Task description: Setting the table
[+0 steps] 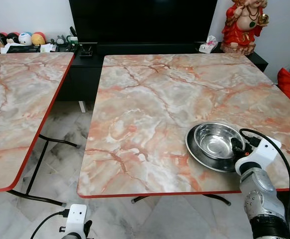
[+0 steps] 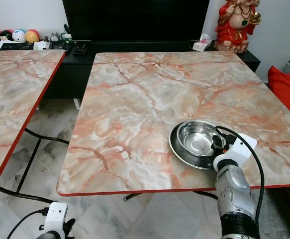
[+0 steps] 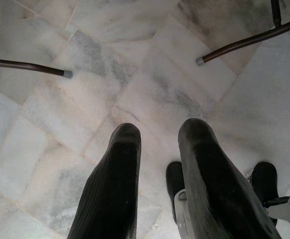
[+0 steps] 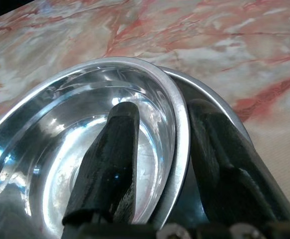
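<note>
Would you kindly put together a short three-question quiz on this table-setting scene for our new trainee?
1. True or false: the shiny steel bowl sits inside the wider round steel plate.
2. What does the right tool straddle? A) the bowl's rim B) a fork C) the table's red edge
3. Fill in: the left tool hangs over the pale marble ____.

Key
1. True.
2. A: one finger inside the bowl, one outside.
3. Floor.

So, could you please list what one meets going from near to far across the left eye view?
Right gripper at the steel bowl's rim → steel bowl sitting in a steel plate → bare marble table → red statue.
</note>
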Controlling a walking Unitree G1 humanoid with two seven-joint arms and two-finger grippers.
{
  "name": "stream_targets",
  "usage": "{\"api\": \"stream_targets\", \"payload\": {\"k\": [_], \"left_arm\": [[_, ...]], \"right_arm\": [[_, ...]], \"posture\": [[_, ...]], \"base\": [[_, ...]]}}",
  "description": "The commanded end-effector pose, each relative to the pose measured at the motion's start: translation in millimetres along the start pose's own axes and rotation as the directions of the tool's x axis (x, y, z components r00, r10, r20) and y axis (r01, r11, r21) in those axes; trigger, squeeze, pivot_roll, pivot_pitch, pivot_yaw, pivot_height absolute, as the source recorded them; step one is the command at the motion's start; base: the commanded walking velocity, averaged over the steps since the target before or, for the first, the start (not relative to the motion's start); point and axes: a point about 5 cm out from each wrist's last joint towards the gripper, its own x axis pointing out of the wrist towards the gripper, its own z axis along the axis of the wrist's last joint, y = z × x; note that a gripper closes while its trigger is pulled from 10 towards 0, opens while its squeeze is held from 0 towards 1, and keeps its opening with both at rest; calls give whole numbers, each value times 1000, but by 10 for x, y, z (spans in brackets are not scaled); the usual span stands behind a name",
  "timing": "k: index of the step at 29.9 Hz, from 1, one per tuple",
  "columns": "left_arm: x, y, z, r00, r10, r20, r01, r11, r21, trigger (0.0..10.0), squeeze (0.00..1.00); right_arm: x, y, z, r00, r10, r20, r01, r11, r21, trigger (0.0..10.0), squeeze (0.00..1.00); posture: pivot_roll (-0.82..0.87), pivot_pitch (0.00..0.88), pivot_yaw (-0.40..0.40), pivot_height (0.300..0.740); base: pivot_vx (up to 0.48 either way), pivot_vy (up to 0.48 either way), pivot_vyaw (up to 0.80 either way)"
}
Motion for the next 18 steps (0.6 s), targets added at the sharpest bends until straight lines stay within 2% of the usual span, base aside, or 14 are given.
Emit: {"api": "stream_targets", "payload": {"k": [1,2,3,4,5,6,8,9,10,11,12,18], "left_arm": [[7,-10,12,1000,-2,-4,2,1000,19,10000,0],[7,-10,13,1000,-3,-3,3,1000,19,10000,0],[8,-10,15,1000,-3,-3,3,1000,19,10000,0],[8,-10,16,1000,-3,-3,3,1000,18,10000,0],[8,-10,16,1000,-3,-3,3,1000,18,10000,0],[9,-10,18,1000,-3,-2,3,1000,18,10000,0],[10,-12,20,1000,-3,-2,3,1000,18,10000,0],[10,-13,22,1000,-4,-1,4,1000,17,10000,0],[11,-14,23,1000,-4,-1,4,1000,16,10000,0],[10,-15,22,1000,-4,-2,4,1000,16,10000,0],[10,-16,21,1000,-4,-2,4,1000,16,10000,0],[8,-8,13,1000,-2,-5,2,1000,17,10000,0]], "right_arm": [[23,-7,45,1000,-6,9,7,1000,-24,10000,0],[22,-8,45,1000,-7,9,8,1000,-25,10000,0],[21,-23,49,1000,-19,15,20,999,-26,10000,376],[21,-31,53,1000,-25,17,25,999,-29,10000,808],[21,-35,55,999,-28,18,29,999,-30,10000,808],[22,-37,63,999,-27,20,28,999,-31,10000,894],[24,-39,70,999,-26,21,27,999,-37,10000,886],[26,-41,73,999,-28,22,28,999,-40,10000,820],[25,-44,75,999,-32,22,33,998,-45,10000,451],[25,-47,76,999,-35,22,36,998,-49,10000,451],[25,-51,77,999,-39,23,40,998,-52,10000,0],[24,-43,54,999,-36,10,37,997,-62,10000,0]], "posture": [[55,0,-21,740],[55,0,-21,740],[55,0,-21,740],[55,0,-21,740],[55,0,-21,740],[55,0,-21,740],[54,0,-21,740],[54,0,-22,740],[54,0,-21,740],[54,0,-22,740],[55,0,-22,740],[55,0,-21,740]], "base": [[0,0,0],[0,0,0],[0,0,0],[0,0,0],[0,0,0],[0,0,0],[0,0,0],[0,0,0],[0,0,0],[0,0,0],[0,0,0],[0,0,0]]}}
